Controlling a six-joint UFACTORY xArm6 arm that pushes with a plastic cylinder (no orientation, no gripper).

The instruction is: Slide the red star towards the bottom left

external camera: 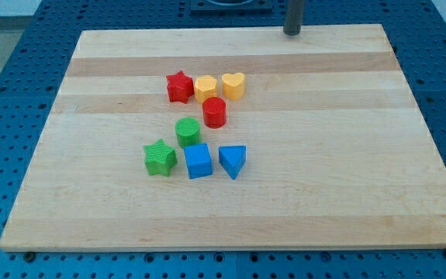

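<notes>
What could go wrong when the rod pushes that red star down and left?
My tip is at the view's top edge, far from the red star. Risks:
1. The yellow block touches the star's right side, so my approach could knock it.
2. The green cylinder and green star sit lower down, possibly in the path.

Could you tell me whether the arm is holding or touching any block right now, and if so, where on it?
Nothing is held. My tip is at the board's top edge, well to the upper right of the red star, touching no block.
</notes>
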